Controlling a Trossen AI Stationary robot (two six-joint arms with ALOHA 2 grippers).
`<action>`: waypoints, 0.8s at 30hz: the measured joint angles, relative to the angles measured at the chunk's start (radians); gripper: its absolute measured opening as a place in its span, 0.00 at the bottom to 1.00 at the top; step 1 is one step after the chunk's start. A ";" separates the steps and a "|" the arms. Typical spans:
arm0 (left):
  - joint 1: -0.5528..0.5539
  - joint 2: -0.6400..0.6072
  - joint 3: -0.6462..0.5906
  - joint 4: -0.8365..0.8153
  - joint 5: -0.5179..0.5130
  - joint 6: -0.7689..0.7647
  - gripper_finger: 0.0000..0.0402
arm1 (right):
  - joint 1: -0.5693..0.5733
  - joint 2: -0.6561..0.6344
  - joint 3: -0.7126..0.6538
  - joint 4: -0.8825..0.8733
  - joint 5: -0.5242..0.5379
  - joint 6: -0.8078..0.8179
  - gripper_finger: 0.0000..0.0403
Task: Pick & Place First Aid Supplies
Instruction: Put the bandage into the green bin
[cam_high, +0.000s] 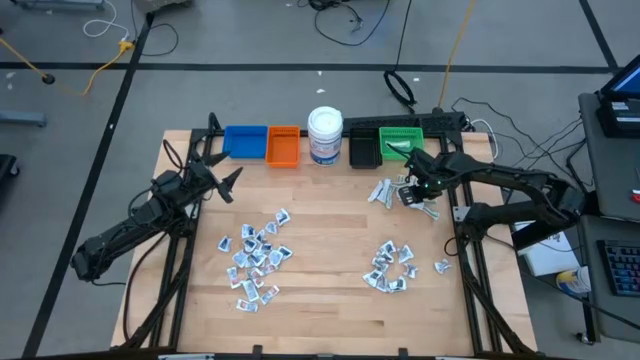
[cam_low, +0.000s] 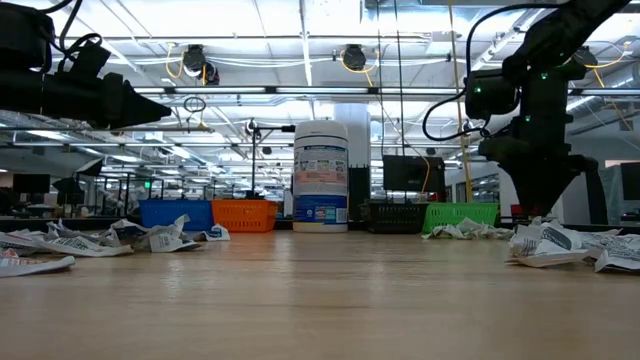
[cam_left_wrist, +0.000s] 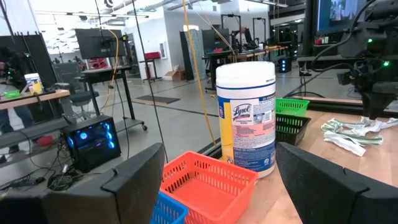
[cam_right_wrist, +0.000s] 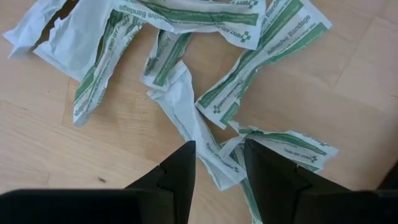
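The first aid supplies are small flat wrapped packets lying in three loose heaps on the wooden table: one near left (cam_high: 255, 258), one near right (cam_high: 392, 268), and one far right (cam_high: 392, 192) beside the green bin (cam_high: 402, 140). My right gripper (cam_high: 413, 193) points down over that far heap. Its fingers stand a narrow gap apart on either side of a white, green-printed bandage wrapper (cam_right_wrist: 186, 106). My left gripper (cam_high: 228, 182) waits level and open above the table's far left, holding nothing. My right gripper comes from above, pointing down, with the crumpled near end of one bandage wrapper (cam_right_wrist: 217, 169) lying in the gap between its fingertips. The wrapper lies flat on the table among others. Whether the fingers touch it, I cannot tell.
Along the far edge stand a blue bin (cam_high: 245, 141), an orange bin (cam_high: 283, 146), a white jar with a blue label (cam_high: 325, 135), a black bin (cam_high: 363, 150) and the green bin. Bare wood lies between the heaps at the table's middle (cam_high: 330, 240).
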 joint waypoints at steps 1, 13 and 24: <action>0.000 0.000 0.000 0.000 0.000 0.000 0.77 | 0.000 0.000 0.000 0.000 0.000 0.000 0.32; 0.000 0.000 0.000 0.000 0.000 0.000 0.77 | 0.000 0.001 -0.033 0.058 0.000 0.038 0.32; 0.000 0.000 0.000 0.000 0.000 0.000 0.77 | 0.000 0.005 -0.047 0.079 -0.002 0.026 0.32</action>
